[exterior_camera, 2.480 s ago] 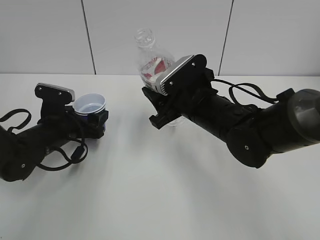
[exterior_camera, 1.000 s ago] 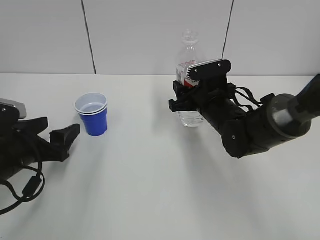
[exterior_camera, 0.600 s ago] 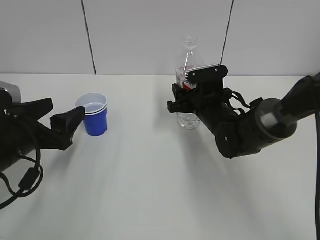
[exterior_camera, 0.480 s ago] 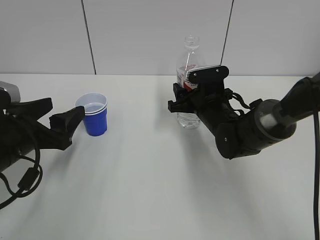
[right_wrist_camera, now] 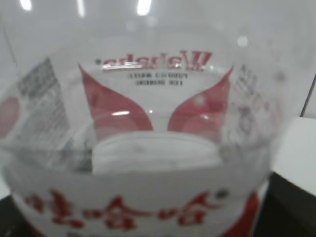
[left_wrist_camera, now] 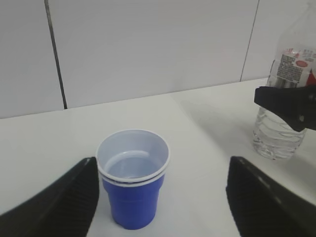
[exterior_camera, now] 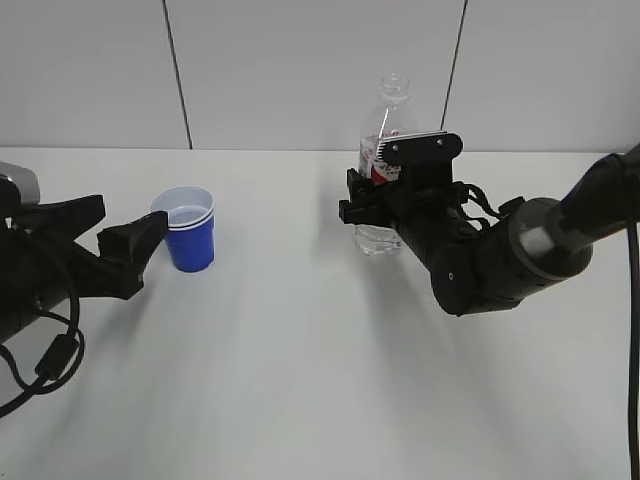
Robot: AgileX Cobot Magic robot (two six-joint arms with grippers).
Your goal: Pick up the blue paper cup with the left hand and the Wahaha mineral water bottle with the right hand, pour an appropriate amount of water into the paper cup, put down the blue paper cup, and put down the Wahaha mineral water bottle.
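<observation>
Cup stands upright on the white table, left of centre. Blue outside, white inside, doubled white rim. Left wrist view shows clear water well up inside it.

Left gripper is raised at the left edge of the table, fingers spread wide. In the wrist view the cup stands between the two black fingers, not touching either; the near finger tip is just beside the cup wall, the other well off to the right.

Bottle stands upright on the table, right of centre, well apart from the cup. Neck open, no cap. Red-and-white label band high on the body, ribbed clear base showing below the gripper.

Right gripper is at the bottle's midsection, black fingers on either side of it. Whether they press the bottle or stand slightly off cannot be told. Right wrist view is filled by the label, very close and blurred.
</observation>
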